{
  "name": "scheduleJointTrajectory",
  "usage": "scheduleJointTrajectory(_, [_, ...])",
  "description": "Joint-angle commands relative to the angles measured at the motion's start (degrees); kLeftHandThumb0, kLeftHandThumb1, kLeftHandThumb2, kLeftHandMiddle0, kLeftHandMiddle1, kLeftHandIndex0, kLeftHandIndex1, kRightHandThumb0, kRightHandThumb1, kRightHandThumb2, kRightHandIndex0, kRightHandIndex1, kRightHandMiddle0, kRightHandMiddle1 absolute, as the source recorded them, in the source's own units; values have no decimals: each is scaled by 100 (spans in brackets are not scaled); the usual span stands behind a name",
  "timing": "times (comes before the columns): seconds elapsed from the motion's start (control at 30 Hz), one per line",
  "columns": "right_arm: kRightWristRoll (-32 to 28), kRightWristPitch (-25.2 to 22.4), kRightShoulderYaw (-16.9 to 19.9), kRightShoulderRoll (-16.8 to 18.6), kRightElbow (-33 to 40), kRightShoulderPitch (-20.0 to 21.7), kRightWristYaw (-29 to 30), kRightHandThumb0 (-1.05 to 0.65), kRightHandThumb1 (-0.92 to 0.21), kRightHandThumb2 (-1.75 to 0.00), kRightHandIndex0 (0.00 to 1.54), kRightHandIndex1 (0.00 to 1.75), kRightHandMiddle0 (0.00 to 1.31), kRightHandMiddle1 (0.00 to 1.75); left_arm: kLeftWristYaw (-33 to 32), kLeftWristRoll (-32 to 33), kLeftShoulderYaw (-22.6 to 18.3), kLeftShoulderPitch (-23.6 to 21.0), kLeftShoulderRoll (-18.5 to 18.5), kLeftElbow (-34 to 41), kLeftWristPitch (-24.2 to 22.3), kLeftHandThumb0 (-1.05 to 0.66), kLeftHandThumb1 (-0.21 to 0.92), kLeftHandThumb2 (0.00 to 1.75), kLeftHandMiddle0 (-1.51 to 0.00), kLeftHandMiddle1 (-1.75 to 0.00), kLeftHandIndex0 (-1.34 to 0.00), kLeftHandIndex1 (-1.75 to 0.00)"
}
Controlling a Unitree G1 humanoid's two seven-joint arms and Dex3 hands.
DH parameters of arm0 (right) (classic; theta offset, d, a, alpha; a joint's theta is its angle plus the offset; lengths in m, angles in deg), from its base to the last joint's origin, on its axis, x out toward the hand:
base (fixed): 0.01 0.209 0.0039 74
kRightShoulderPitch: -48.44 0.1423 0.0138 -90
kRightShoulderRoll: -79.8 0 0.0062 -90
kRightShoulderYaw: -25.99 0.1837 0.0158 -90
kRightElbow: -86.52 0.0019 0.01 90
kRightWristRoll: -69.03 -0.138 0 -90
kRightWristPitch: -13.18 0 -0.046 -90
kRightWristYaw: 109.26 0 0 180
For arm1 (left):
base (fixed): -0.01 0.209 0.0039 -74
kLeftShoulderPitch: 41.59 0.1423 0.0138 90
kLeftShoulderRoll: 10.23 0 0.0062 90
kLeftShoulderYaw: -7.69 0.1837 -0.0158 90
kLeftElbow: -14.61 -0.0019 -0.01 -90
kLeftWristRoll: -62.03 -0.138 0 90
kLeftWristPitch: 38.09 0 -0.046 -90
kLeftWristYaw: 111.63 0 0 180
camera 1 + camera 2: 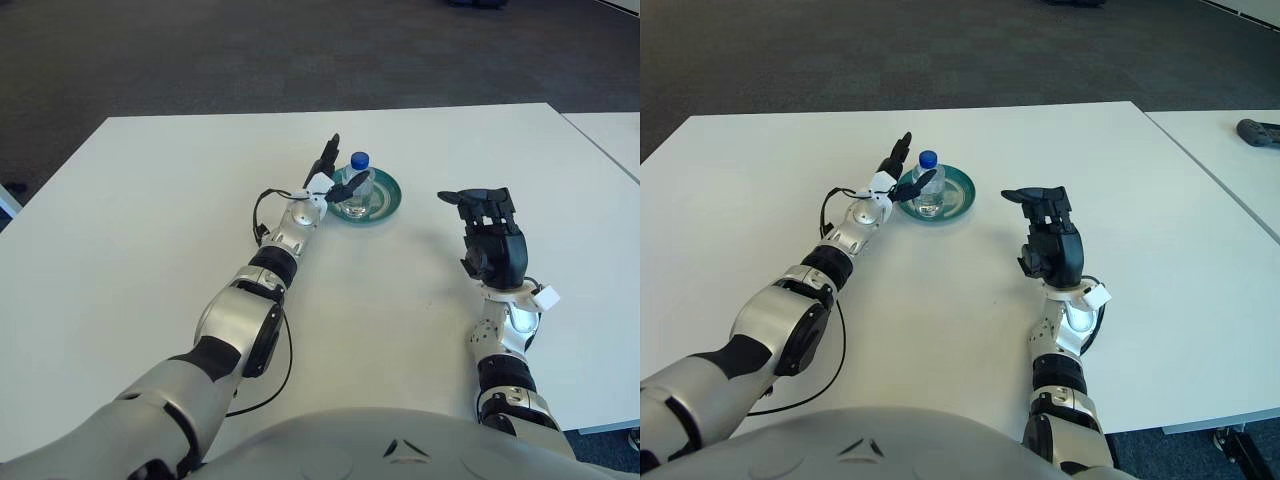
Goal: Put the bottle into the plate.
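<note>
On the far middle of the table (pixel 150 200), bottle (pixel 357 185) stands upright in the green plate (pixel 388 192). My left hand (pixel 330 180) sits beside it, fingers spread, not gripping. I back off straight left, avoiding a tip. Right hand (pixel 490 235) idles right of plate, curled, empty.

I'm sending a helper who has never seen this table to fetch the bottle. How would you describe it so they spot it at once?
On the white table, look toward the far middle for the green plate. The bottle stands upright in it, just beside the open fingers of the left hand. It is small and clear with a blue cap, the only bottle there; the right hand shows apart, to the right.
</note>
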Motion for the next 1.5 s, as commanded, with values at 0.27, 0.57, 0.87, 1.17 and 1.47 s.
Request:
scheduleJointTrajectory(0.27, [-332, -201, 484, -47, -1566, -807, -176, -69, -85, -54, 45, 111, 16, 125, -551, -44, -178, 851, 406, -143, 1208, -105, 92, 65, -7, -2, 0, -21])
scheduleJointTrajectory(0.57, [-422, -316, 680, -265, -1912, -549, -330, -69, -85, -53, 45, 111, 16, 125, 685, 856, -880, 1054, 584, -822, 2421, -105, 92, 82, -5, 0, 0, -14])
scheduleJointTrajectory(0.87, [-503, -428, 865, -497, -2277, -266, -476, -69, -86, -53, 45, 111, 16, 125, 1193, 1520, -1424, 1525, 9, -1028, 3429, -105, 92, 100, -2, 0, 0, -14])
scheduleJointTrajectory(1.17, [-75, -723, 847, -680, -2069, -116, 447, -75, -90, -52, 43, 101, 22, 121, 1332, 1614, -1697, 1500, -72, -1220, 3358, -105, 92, 107, -1, 0, 0, -16])
scheduleJointTrajectory(1.47, [86, -1018, 688, -578, -1705, -71, 1078, -89, -92, -46, 43, 88, 31, 115, 1202, 1849, -2149, 1481, -114, -1313, 3110, -105, 92, 111, -5, -1, 0, -24])
